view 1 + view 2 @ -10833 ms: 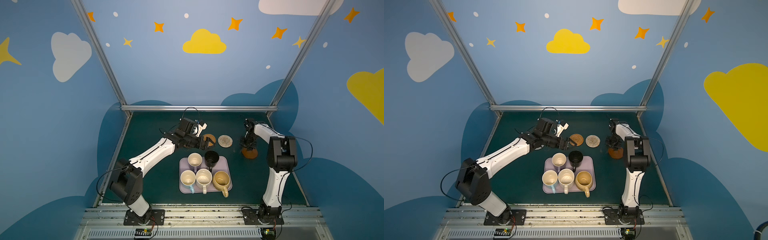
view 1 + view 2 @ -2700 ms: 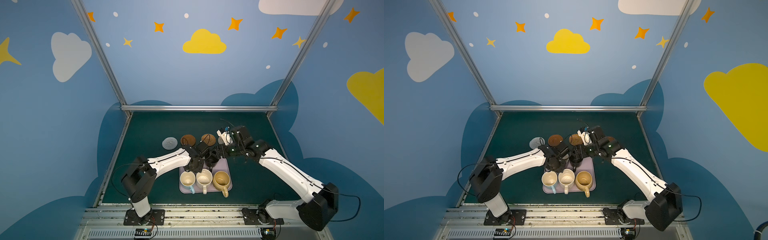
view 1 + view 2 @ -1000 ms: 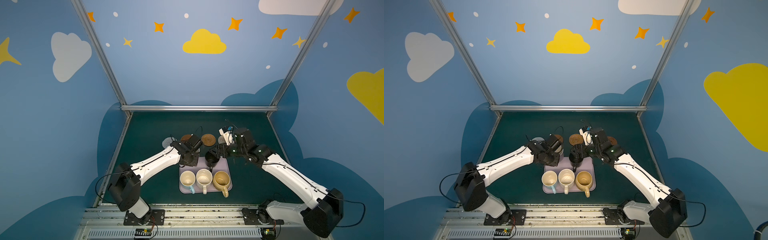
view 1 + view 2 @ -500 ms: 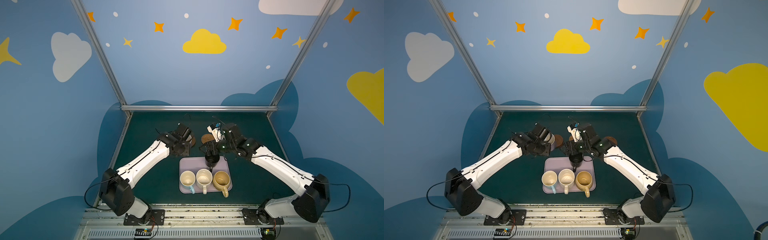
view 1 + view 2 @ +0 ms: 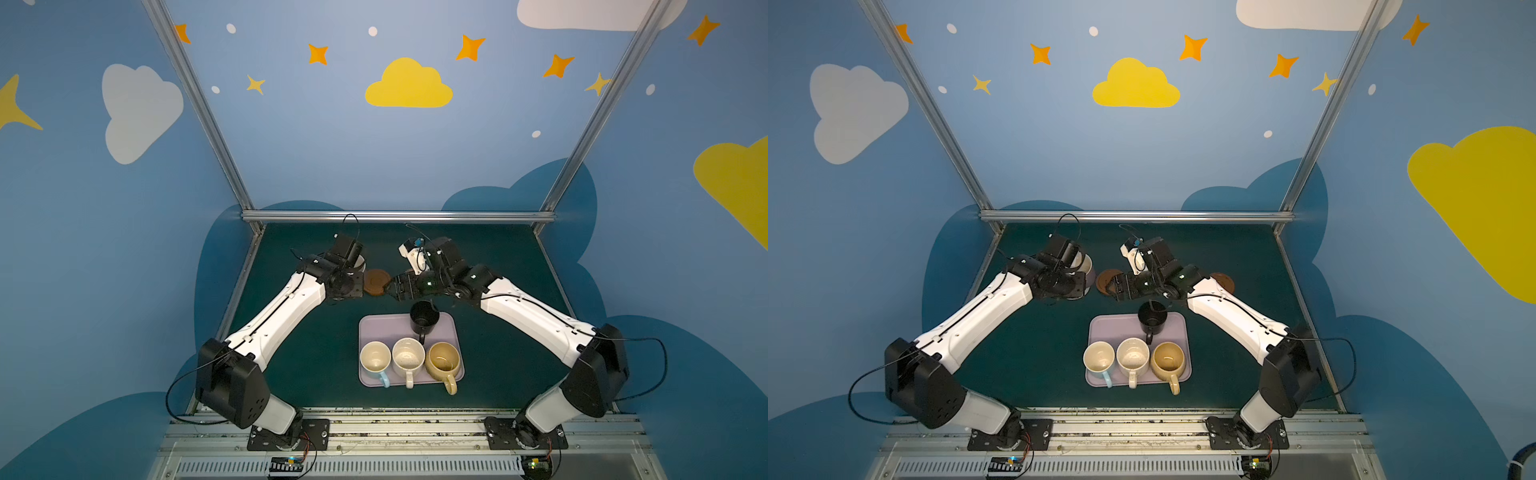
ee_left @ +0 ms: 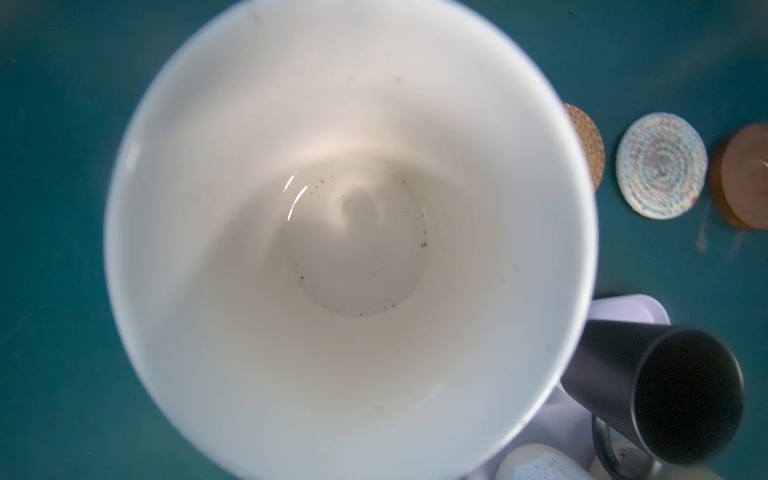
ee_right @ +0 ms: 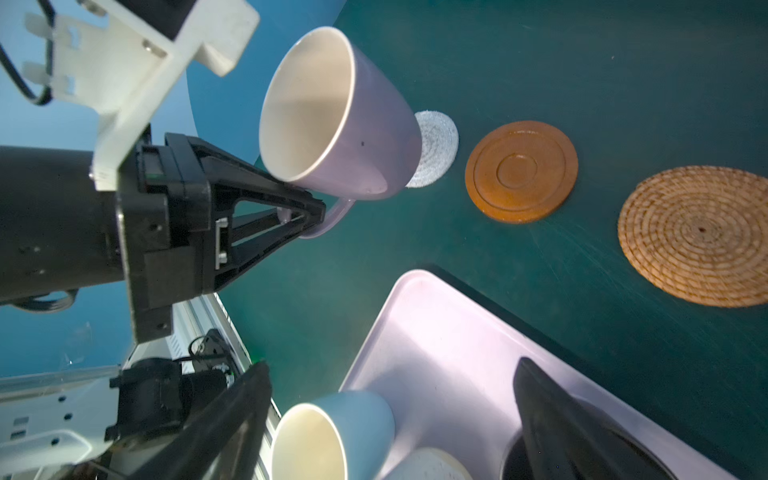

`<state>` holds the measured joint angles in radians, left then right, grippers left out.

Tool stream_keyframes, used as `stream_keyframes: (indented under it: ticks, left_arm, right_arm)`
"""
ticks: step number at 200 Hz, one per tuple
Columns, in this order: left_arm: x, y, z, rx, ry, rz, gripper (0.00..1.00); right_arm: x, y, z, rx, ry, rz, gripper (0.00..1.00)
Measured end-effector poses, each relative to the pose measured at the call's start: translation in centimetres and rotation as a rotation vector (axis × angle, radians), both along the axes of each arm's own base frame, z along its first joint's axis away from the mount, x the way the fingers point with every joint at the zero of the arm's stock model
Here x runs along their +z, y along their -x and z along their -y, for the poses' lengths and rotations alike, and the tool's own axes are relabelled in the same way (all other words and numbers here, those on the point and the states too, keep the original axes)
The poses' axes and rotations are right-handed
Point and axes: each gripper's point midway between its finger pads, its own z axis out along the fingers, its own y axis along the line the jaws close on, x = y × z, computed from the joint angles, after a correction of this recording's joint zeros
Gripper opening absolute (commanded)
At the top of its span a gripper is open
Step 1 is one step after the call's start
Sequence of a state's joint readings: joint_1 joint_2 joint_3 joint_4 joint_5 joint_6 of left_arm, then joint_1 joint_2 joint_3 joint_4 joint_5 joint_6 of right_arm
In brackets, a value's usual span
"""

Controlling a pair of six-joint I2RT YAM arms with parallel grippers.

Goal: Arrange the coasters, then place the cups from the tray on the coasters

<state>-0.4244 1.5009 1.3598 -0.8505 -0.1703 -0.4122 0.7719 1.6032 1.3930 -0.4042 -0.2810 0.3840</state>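
At about eleven o'clock from the flat, round-cornered tray (image 5: 368, 328), the left gripper (image 7: 309, 216) is pinching its jaws tight on the looped handle (image 7: 332, 220) of the glossy lilac mug (image 7: 332, 116), carrying it near the pale woven coaster (image 7: 436, 145). The right gripper (image 5: 395, 286) is hanging with jaws spread wide and empty by the tray's twelve o'clock edge, near the matte black mug (image 5: 424, 318). A ringed wooden disc (image 7: 521, 171) and a coiled tan mat (image 7: 694, 235) are lying in line on the teal tabletop (image 7: 582, 62).

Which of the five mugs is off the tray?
The lilac mug, held up by its handle in the left claw; the black, blue, cream and mustard mugs sit on the tray.
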Motion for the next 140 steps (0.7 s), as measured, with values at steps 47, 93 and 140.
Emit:
stream_keyframes:
  ticks: [47, 93, 140]
  left_arm:
    - [-1.7, -2.2, -2.3, 0.075, 0.001, -0.022, 0.03]
    - [-5.4, -3.6, -4.1, 0.12, -0.034, -0.105, 0.03]
    - [-7.6, -4.6, -4.4, 0.127, -0.043, -0.135, 0.03]
  right_arm:
    - [-0.3, -1.9, -2.4, -0.001, 0.005, -0.001, 0.91]
    - [-1.2, -2.7, -4.1, 0.002, 0.021, -0.01, 0.91]
    - [-2.1, -3.7, -6.3, 0.009, 0.024, -0.024, 0.91]
